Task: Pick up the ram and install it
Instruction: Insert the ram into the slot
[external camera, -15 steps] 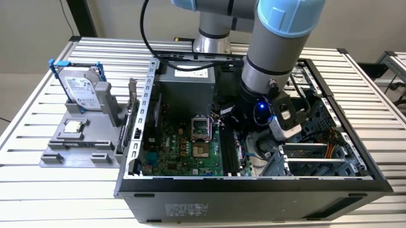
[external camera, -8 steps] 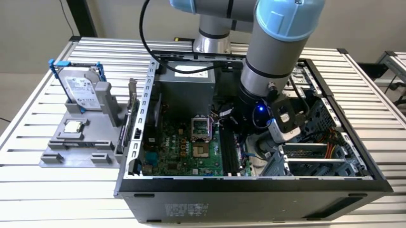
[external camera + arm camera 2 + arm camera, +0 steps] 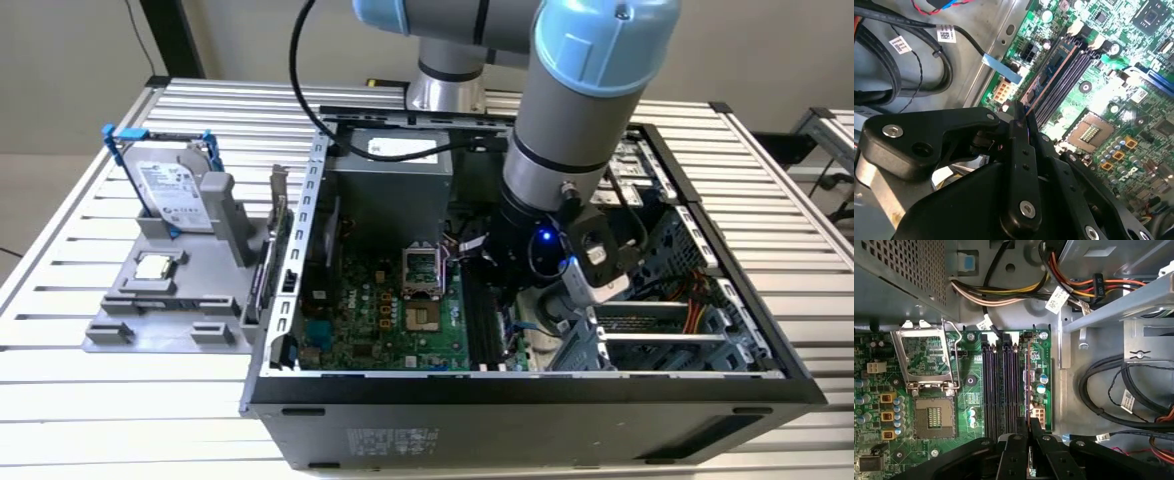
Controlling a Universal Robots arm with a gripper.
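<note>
First wrist view, gripper (image 3: 1029, 432) hiding ram (image 3: 1027, 385) end

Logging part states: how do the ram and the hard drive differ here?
The ram is a thin, narrow stick; the hard drive is a broad silver block in a blue-handled frame. The ram stands on edge over the motherboard slots, clamped in the gripper; the hard drive stands in the grey holder outside the case.

A silver hard drive (image 3: 171, 190) stands in a grey holder (image 3: 160, 300) beside the open computer case (image 3: 287, 300).
</note>
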